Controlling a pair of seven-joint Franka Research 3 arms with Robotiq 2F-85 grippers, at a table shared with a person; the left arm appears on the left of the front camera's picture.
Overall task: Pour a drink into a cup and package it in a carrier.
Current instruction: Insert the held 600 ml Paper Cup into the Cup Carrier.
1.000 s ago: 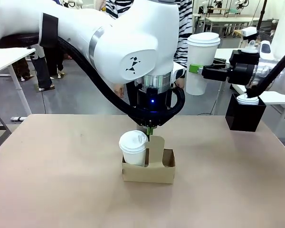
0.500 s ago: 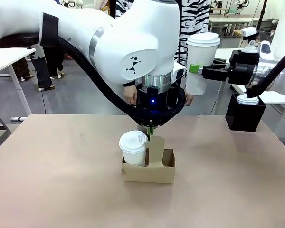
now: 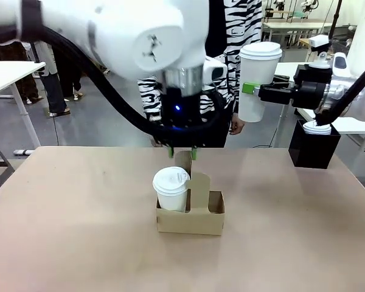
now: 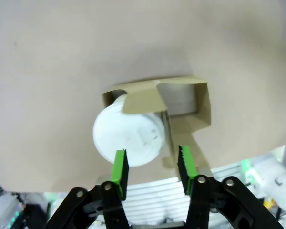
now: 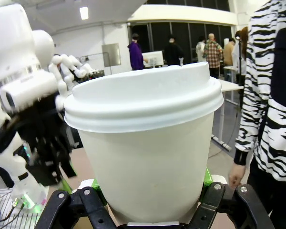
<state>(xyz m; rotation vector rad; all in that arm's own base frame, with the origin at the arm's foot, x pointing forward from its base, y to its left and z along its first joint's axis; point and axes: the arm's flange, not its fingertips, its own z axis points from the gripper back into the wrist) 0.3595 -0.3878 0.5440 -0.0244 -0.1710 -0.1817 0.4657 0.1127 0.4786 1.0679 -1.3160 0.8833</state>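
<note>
Gripping tall, tapered white paper cup [image 3: 261, 73]

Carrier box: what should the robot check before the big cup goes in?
1. Carrier stands flat on the table: ok.
2. Slot beside the short lidded cup is empty: ok.
3. Left tool open, above the handle, not touching it: ok.
4. Right tool shut on the tall cup: ok.
5. Lid on the tall cup: ok.
6. Drink inside the tall cup: cannot tell.

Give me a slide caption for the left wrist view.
Open jaws above a cardboard cup carrier, lidded white cup in one slot.
</note>
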